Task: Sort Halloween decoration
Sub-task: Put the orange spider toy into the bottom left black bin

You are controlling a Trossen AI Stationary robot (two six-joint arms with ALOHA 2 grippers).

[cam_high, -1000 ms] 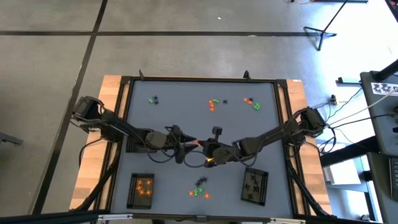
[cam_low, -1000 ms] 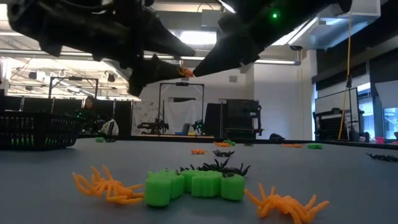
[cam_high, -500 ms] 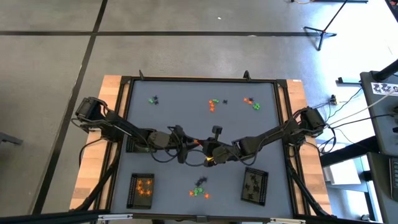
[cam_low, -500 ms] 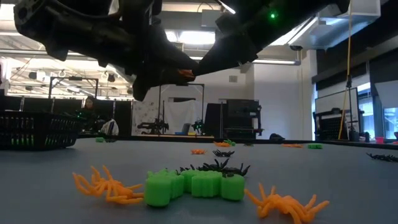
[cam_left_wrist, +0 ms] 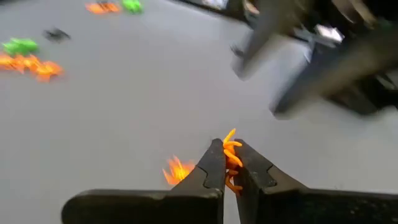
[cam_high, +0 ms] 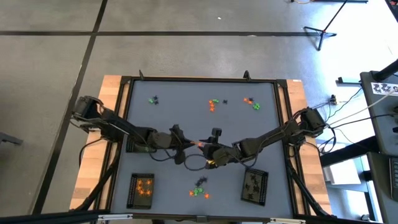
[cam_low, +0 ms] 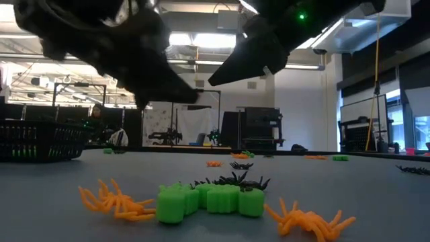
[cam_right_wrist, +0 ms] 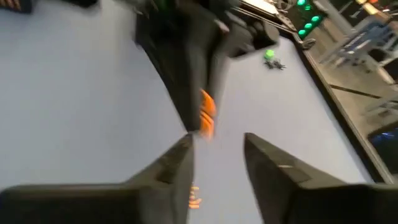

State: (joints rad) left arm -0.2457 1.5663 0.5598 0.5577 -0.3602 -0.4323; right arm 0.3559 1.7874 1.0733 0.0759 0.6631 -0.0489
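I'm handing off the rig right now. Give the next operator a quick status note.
Left gripper: shut on an orange trinket, mid-table, above the surface.
Right gripper: open, facing it close by.
Left tray holds orange pieces, right tray black ones.
Left to sort: near pile between the trays, far clusters.
Next, probably: drop the held piece in the left tray.

Green blocks (cam_low: 209,200), black spiders (cam_low: 232,179) and orange spiders (cam_low: 115,199) are seen clustered on the bench (cam_low: 376,202); a black basket (cam_low: 39,140) stands at nine o'clock.

Matt grey table top (cam_high: 180,112), wooden side edges (cam_high: 104,118), glossy plastic trinkets (cam_low: 208,199).
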